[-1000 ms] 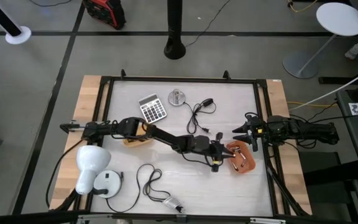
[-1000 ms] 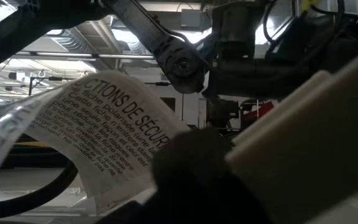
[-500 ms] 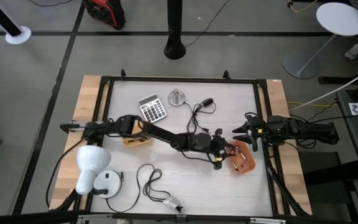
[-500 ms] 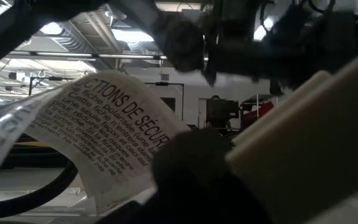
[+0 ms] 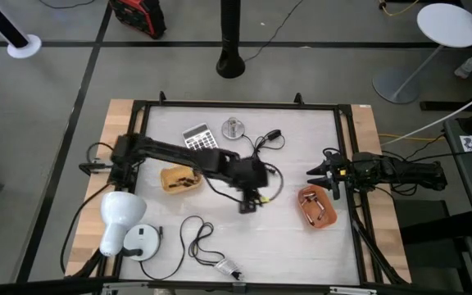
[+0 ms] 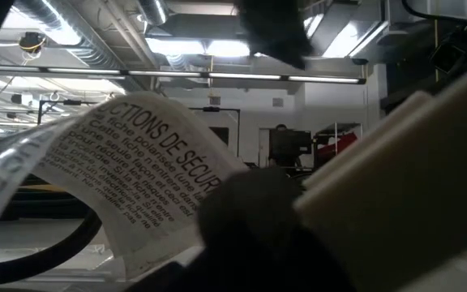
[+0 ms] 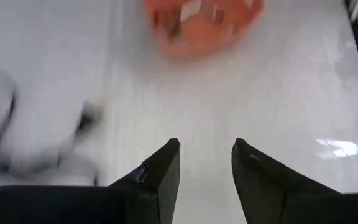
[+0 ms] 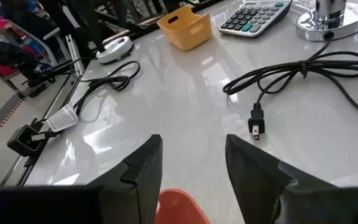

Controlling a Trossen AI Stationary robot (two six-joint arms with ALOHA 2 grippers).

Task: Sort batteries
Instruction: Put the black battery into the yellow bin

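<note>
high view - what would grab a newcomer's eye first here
The long dark left arm stretches across the table's middle, its left gripper open and empty over bare tabletop between two small bins. The orange bin sits near the table's right edge with batteries in it, and the yellow bin lies left of centre. The right gripper waits open at the right edge, just beyond the orange bin.

From table height, a printed label point(image 6: 128, 174) and a pale block point(image 6: 396, 186) fill the frame, hiding the table. The batteries point(image 5: 185, 182) are too small to count; the orange tray point(image 7: 201, 22) is blurred and cut off.
</note>
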